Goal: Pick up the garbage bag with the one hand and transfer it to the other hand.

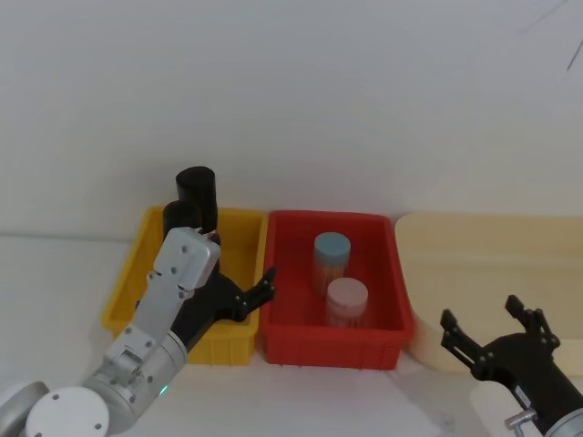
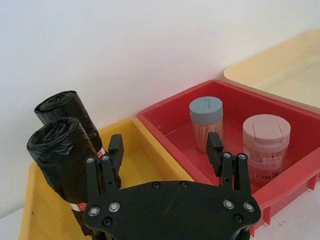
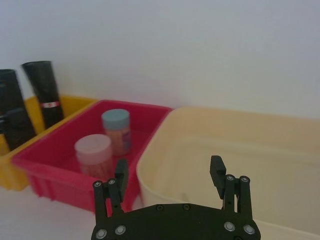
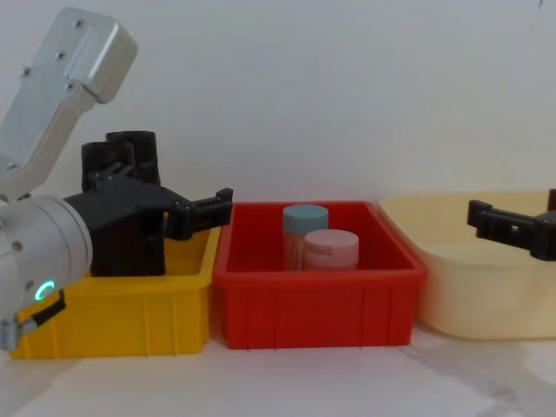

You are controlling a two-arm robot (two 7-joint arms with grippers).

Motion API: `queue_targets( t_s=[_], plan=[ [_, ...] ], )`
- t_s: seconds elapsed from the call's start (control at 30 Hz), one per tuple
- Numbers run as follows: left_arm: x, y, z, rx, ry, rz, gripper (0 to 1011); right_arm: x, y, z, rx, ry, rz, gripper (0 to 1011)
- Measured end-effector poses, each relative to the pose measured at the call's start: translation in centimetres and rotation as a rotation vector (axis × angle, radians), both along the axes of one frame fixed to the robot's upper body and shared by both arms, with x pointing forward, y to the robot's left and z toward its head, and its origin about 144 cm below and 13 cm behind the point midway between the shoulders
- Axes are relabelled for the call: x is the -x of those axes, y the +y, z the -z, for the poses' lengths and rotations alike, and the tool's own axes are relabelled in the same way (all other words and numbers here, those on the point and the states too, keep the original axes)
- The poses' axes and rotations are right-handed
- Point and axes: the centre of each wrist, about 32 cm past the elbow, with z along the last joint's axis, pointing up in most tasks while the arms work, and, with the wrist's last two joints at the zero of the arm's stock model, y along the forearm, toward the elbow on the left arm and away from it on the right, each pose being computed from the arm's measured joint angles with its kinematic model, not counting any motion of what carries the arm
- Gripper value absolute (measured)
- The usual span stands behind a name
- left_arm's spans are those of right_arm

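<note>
Since my left gripper (image 2: 165, 145) hangs spread beside the garbage bag (image 2: 60, 155), I'd straddle it before squeezing; right gripper (image 3: 169, 167) moves, spread.

Yellow bin (image 4: 113, 321) directly under left hand (image 2: 165, 150). Red bin (image 1: 328, 346) just beside that hand, between it and right hand (image 1: 481, 314), touching yellow bin's side. In red bin, two upright jars: blue-lidded jar (image 1: 332, 255) farther from hands, pink-lidded jar (image 1: 347, 300) nearer (close together, contact unclear). Cream bin (image 1: 492, 246) below and beyond right hand, just beside red bin. All three bins on white tabletop (image 1: 319, 401). Plain white wall (image 1: 319, 91) beyond both hands.
</note>
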Motion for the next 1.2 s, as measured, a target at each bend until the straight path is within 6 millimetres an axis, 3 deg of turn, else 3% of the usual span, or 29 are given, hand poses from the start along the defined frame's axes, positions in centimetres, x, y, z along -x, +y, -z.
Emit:
queue_targets(
  t_s=[0.63, 1.2],
  plan=[
    [0.0, 0.0, 0.0, 0.000, 0.000, 0.000, 1002, -2.0, 3.4, -2.2, 0.109, 0.018, -0.205, 1005],
    [0.0, 0.0, 0.0, 0.000, 0.000, 0.000, 1001, -5.0, 5.8, -2.5, 0.192, 0.065, -0.252, 1005]
  ],
)
